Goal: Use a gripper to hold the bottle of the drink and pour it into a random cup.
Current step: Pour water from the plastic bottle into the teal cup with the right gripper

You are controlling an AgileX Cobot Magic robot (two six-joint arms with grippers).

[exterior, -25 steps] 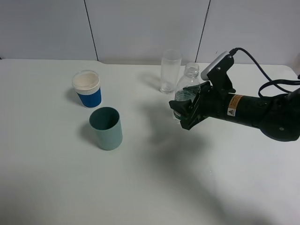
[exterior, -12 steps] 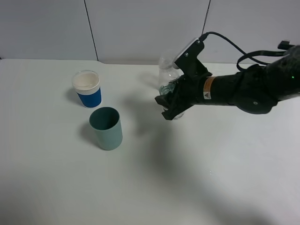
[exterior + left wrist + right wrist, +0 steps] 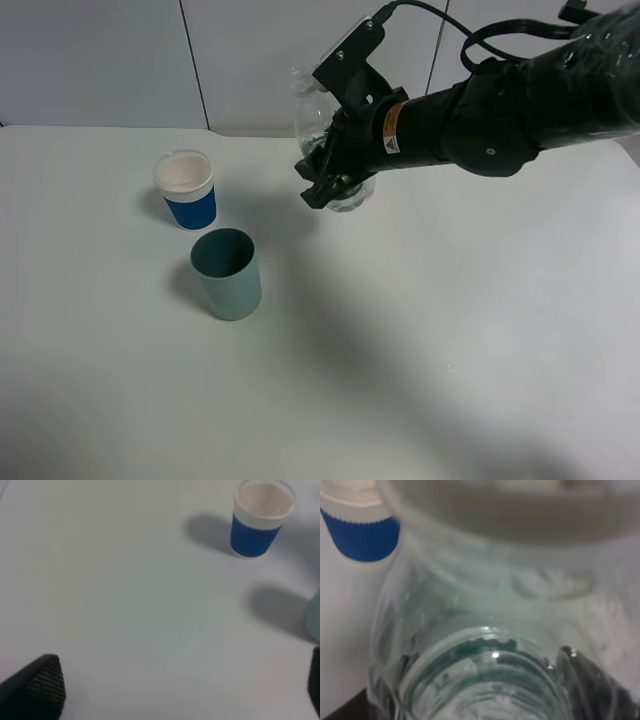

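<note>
1. Paper cup (image 3: 185,190) stands on table (image 3: 450,350), left of centre, toward the back edge.
2. Cup (image 3: 227,273) stands just in front of the paper cup, slightly right, not touching.
3. Bottle (image 3: 308,115) sits in the right gripper (image 3: 325,185), off the table, above back-centre, right of both cups; possibly tilted, view blurred.

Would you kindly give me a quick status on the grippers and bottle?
Right gripper shut on bottle, airborne. Left gripper open, empty. Blue-sleeved cup stands near teal cup.
</note>
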